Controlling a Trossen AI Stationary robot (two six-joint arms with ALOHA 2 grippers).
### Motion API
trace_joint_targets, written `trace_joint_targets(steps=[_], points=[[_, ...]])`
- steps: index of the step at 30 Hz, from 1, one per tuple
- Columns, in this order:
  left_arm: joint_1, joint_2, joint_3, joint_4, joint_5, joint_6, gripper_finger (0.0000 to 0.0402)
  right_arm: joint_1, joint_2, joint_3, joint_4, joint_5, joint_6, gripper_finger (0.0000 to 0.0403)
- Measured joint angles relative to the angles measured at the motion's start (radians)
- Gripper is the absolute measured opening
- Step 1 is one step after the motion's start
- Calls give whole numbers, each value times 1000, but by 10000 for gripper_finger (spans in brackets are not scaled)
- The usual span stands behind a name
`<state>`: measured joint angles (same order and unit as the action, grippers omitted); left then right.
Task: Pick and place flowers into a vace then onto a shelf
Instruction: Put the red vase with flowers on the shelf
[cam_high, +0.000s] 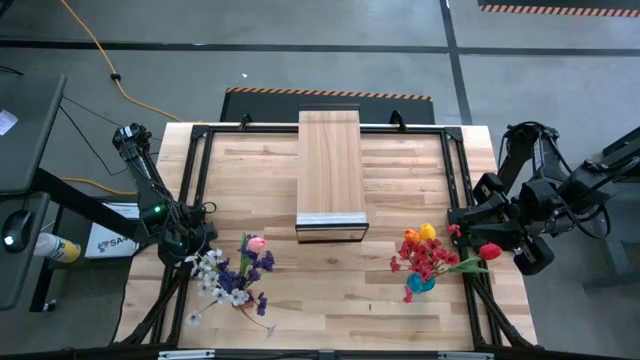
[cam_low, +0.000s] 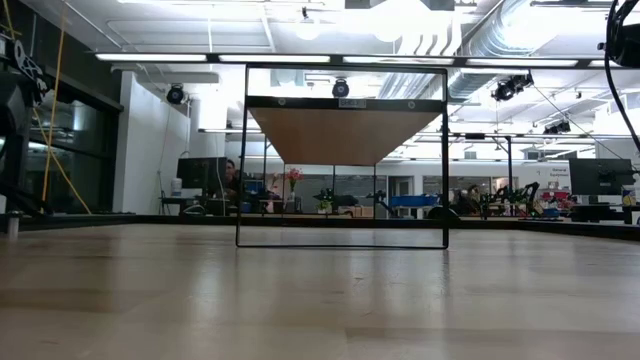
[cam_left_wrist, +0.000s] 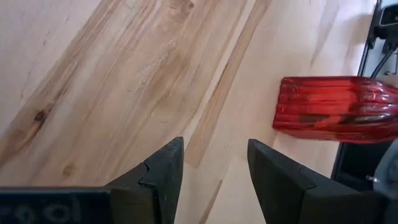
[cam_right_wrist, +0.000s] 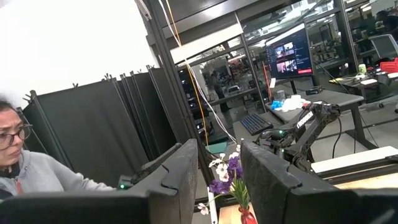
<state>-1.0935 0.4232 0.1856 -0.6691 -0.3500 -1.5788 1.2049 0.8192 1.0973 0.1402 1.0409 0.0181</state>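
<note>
Left wrist view, red vase (cam_left_wrist: 339, 109), standing upright

Ribbed red vase (cam_left_wrist: 336, 109), seemingly translucent

My slatted wooden table (cam_high: 330, 300) carried the pale shelf (cam_high: 329, 170) at its far middle, flowers in a red vase near my left side, and a blue vase (cam_high: 420, 284) of red blooms toward my right.
</note>
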Motion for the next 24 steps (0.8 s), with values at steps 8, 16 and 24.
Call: trace_joint_targets(steps=[8, 16, 24], points=[[0, 0, 7, 78, -67, 312, 211, 0, 0, 0, 0, 0, 0, 114], [0, 0, 8, 117, -31, 504, 211, 0, 0, 0, 0, -6, 7, 114], [0, 0, 10, 160, -55, 595, 211, 0, 13, -1, 0, -8, 8, 114]])
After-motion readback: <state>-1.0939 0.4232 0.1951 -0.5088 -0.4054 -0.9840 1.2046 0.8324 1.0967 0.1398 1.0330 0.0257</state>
